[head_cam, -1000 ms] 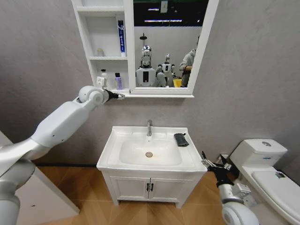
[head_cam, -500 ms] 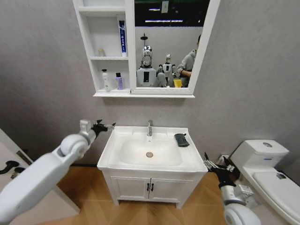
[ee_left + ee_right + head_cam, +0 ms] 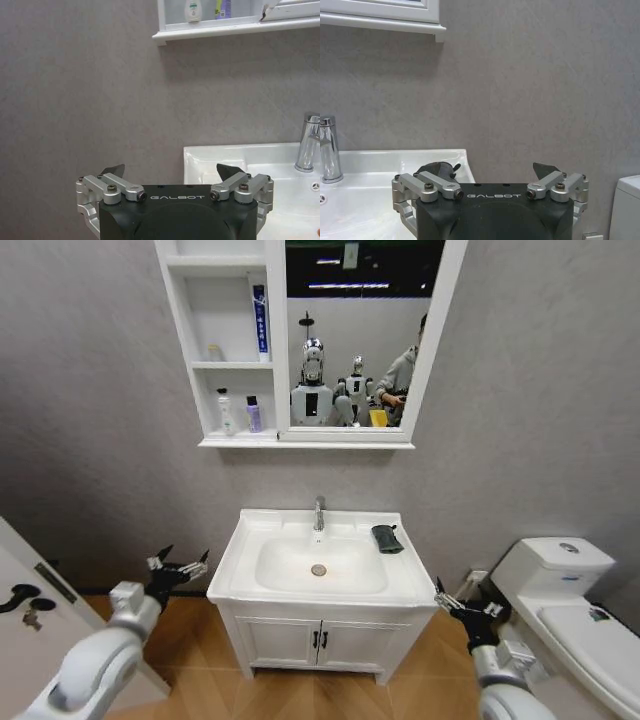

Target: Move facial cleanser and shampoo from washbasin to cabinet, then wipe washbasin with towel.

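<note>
The facial cleanser and shampoo, a white bottle point(image 3: 222, 410) and a small purple bottle point(image 3: 252, 413), stand side by side on the lower open shelf of the cabinet point(image 3: 240, 441). The left wrist view looks up at the same white bottle point(image 3: 193, 10) and purple bottle point(image 3: 223, 7). The dark towel point(image 3: 386, 538) lies folded on the washbasin point(image 3: 232, 568) rim, right of the tap point(image 3: 319, 512). My left gripper point(image 3: 178, 568) point(image 3: 171, 170) hangs open and empty, low at the basin's left side. Low off the front right corner, my right gripper point(image 3: 462, 608) point(image 3: 491, 171) is also open and empty.
A white toilet point(image 3: 560, 580) stands to the right of the basin. The two-door vanity cupboard point(image 3: 320, 640) sits under it. A door with a dark handle point(image 3: 20, 600) is at the far left. A blue tube point(image 3: 259, 320) stands on the cabinet's upper shelf.
My left arm has dropped from the cabinet's lower shelf to beside the washbasin's left edge, empty. The right arm has barely moved.
</note>
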